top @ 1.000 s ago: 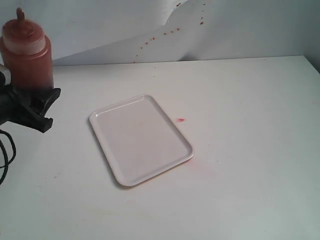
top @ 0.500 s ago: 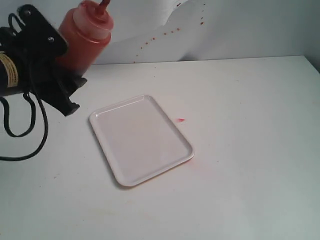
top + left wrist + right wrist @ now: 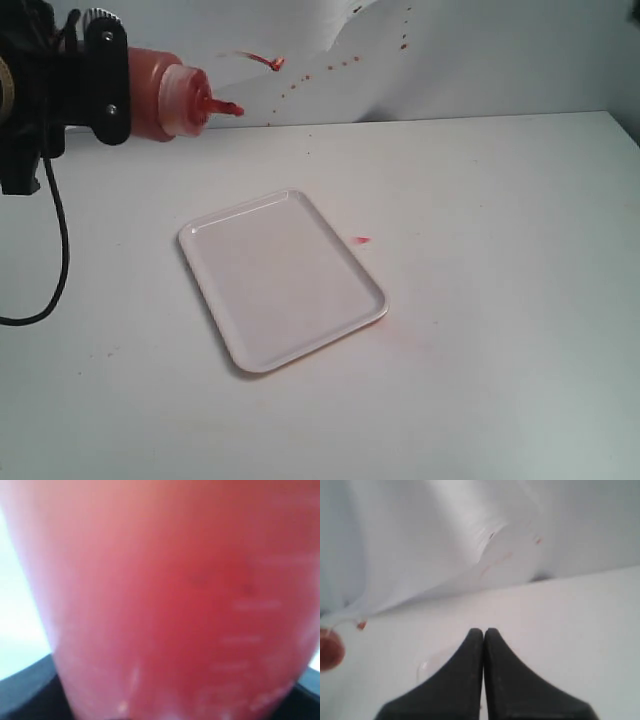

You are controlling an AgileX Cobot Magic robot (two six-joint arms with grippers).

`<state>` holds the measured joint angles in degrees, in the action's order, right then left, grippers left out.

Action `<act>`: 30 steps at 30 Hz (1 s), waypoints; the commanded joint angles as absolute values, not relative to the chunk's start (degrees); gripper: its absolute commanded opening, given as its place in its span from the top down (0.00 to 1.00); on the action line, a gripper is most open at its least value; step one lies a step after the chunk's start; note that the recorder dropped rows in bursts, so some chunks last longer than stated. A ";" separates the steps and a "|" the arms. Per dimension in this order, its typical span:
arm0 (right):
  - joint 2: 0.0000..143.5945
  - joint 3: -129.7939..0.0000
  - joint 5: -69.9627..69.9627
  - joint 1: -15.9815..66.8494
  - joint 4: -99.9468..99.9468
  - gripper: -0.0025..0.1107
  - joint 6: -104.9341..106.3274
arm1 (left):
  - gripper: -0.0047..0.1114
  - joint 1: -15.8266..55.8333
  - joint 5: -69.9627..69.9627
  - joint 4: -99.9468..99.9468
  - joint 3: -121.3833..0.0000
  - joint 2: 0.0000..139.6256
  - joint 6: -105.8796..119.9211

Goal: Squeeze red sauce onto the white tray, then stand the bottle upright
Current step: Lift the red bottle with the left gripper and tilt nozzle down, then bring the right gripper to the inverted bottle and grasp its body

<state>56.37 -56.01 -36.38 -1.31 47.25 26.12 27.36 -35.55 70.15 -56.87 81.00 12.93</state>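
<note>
**White tray [image 3: 283,282]; bottle [image 3: 172,96] aloft**

Tray flat on table [image 3: 500,330], centre. Behind it, left gripper [image 3: 108,85] clamps bottle sideways in the air, nozzle [image 3: 226,108] pointing right; left wrist view gives only blurred red wall. Right gripper [image 3: 484,639]: visible solely in right wrist view, jaws pressed together, empty.

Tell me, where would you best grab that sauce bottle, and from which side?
Grip the bottle around its straight, round body, coming in from the side with the jaws across its width. That part is widest and evenly shaped, probably the part that squeezes, and gripping there leaves the cap and thin nozzle free. The left gripper holds it this way, with the bottle tipped roughly level.
</note>
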 commanded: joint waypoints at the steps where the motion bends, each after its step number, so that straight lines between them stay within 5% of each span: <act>1: 73.98 -58.61 -58.10 -1.12 76.15 0.98 65.82 | 0.96 33.41 -38.55 82.29 -57.68 80.24 14.67; 11: 89.81 -58.75 -69.90 -1.12 78.67 0.98 88.86 | 0.96 39.57 -48.34 99.95 -57.68 85.71 14.67; 23: 90.42 -58.75 -65.29 1.13 82.90 0.96 106.29 | 0.96 39.57 -48.01 99.95 -57.68 87.32 24.43; 26: 90.42 -58.75 -58.73 4.78 81.76 0.83 106.40 | 0.96 39.57 -47.76 99.95 -57.68 87.32 26.49; 30: 90.42 -58.75 -48.74 10.95 77.85 0.46 107.59 | 0.96 39.57 -47.58 99.95 -57.68 87.32 27.43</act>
